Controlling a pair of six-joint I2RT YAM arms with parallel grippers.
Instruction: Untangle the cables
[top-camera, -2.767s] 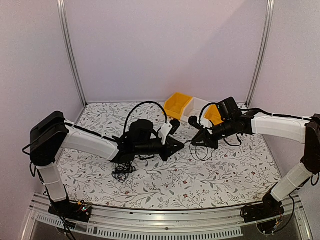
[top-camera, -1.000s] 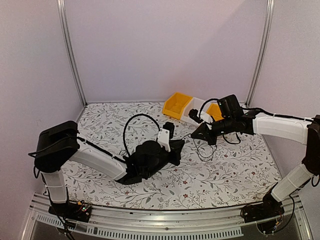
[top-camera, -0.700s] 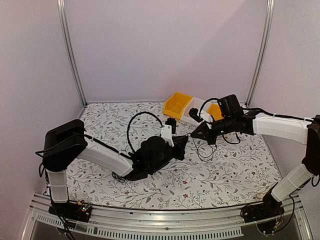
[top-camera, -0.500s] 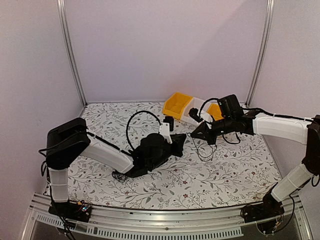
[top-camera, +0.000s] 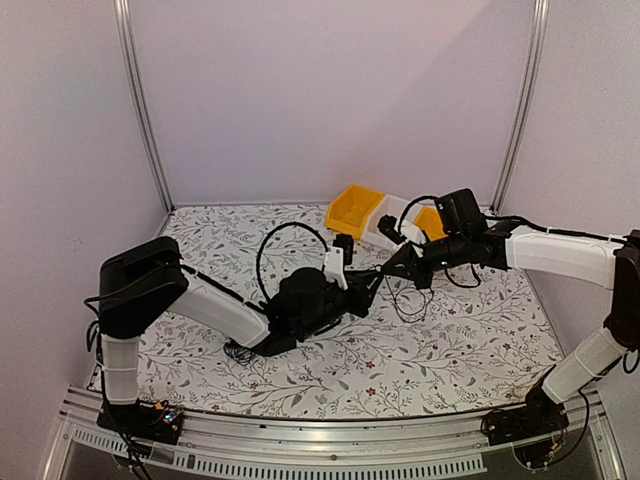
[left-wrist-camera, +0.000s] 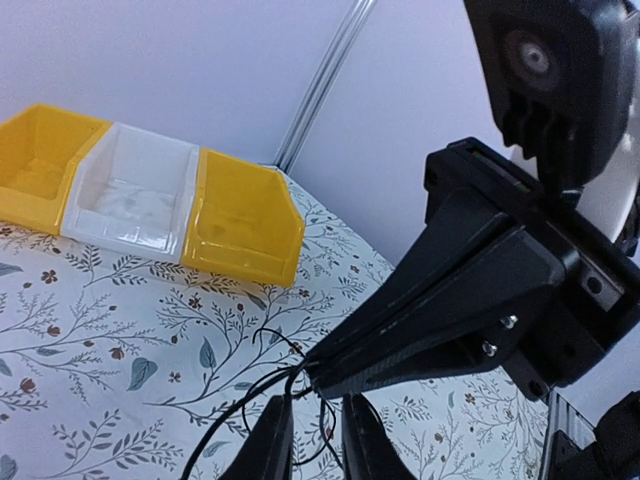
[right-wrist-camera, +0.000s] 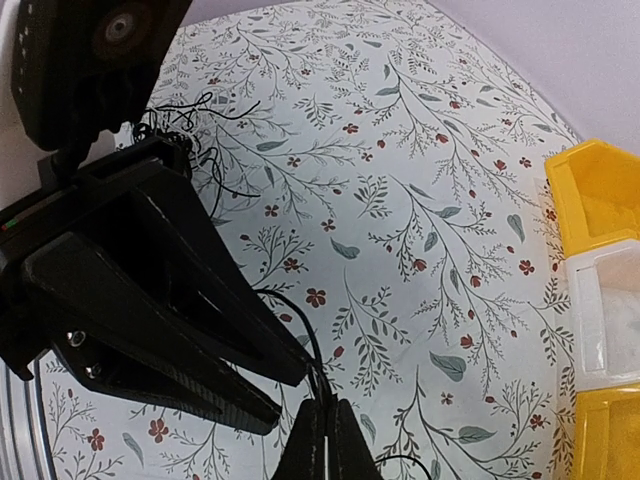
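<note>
A thin black cable (top-camera: 404, 300) hangs in loose loops from my right gripper (top-camera: 388, 268), which is shut on its strands (right-wrist-camera: 318, 372) well above the table. My left gripper (top-camera: 371, 284) faces it tip to tip. In the left wrist view its fingers (left-wrist-camera: 268, 440) stand slightly apart, and the cable's strands (left-wrist-camera: 262, 385) run down between them from the right gripper's tip. A second scribbly cable clump (top-camera: 240, 350) lies under the left forearm and also shows in the right wrist view as a clump (right-wrist-camera: 185, 140).
A row of three bins stands at the back: a yellow bin (top-camera: 355, 210), a white bin (top-camera: 392, 215) and another yellow bin (top-camera: 428, 228). The floral table cover (top-camera: 450, 350) spreads all round. Metal posts rise at both back corners.
The left arm has swung right and forward, bringing its gripper up against the right gripper's tip, and its jaws have parted a little. The right arm has held still with the cable.
</note>
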